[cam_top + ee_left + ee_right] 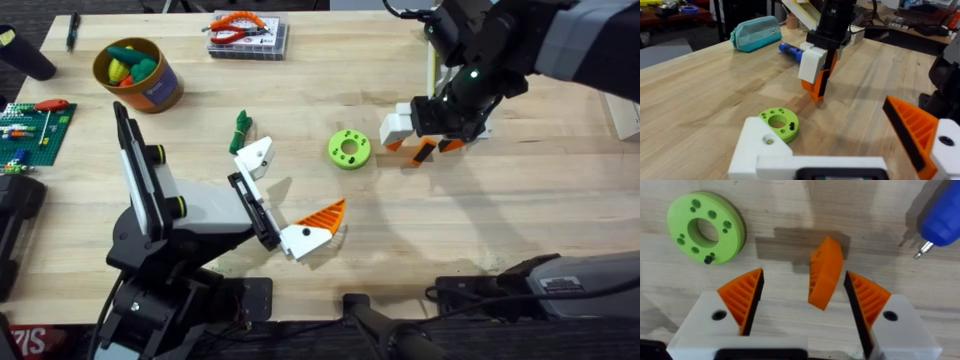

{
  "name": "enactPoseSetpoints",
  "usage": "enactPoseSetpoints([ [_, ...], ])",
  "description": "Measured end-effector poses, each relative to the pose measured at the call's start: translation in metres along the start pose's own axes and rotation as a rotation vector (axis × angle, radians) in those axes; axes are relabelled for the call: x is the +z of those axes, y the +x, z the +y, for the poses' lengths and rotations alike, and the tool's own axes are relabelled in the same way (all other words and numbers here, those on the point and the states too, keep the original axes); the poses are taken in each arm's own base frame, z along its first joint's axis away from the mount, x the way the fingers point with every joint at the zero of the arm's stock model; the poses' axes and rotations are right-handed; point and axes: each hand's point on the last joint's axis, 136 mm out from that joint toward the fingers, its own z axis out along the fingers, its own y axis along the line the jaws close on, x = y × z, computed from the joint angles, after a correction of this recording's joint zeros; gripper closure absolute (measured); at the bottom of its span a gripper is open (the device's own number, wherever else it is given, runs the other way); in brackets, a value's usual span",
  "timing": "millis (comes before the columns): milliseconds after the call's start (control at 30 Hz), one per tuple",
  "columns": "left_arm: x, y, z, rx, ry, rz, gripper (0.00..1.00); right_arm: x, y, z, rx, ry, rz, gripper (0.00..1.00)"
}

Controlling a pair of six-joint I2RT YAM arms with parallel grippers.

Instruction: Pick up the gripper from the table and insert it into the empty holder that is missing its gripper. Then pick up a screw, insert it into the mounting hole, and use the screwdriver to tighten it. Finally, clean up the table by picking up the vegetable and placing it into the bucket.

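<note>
A loose orange ribbed gripper pad (825, 272) stands on the table between the open fingers of my right gripper (802, 292), closer to one pad and not clamped. In the overhead view the right gripper (428, 140) is low over the table, right of centre. My left gripper (288, 190) is spread wide open at the centre front, holding nothing. One of its fingers (760, 145) is bare white with a hole, the other (917, 132) carries an orange pad. The dark green vegetable (240, 128) lies just beyond it. The orange-brown bucket (137, 75) stands at the back left. The blue screwdriver (940, 210) lies beside the right gripper.
A lime-green disc (349, 149) with a hole lies between the grippers, a small dark pin (707, 259) standing in it. A clear parts box (247, 35) with pliers on it sits at the back. A green board (35, 130) is at the left edge, and a teal pouch (755, 32) lies beyond the screwdriver.
</note>
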Motion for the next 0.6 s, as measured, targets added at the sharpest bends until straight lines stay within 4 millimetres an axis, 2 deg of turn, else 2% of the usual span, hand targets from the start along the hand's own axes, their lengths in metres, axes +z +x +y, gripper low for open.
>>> enactPoseSetpoints([
  [333, 0.0, -0.001, 0.008, 0.0, -0.049, -0.002, 0.029, 0.004, 0.005, -0.01, 0.074, 0.059, 0.024, 0.043],
  [600, 0.0, -0.001, 0.011, 0.0, -0.065, -0.003, 0.029, 0.004, 0.001, -0.01, 0.296, 0.059, 0.001, 0.043],
])
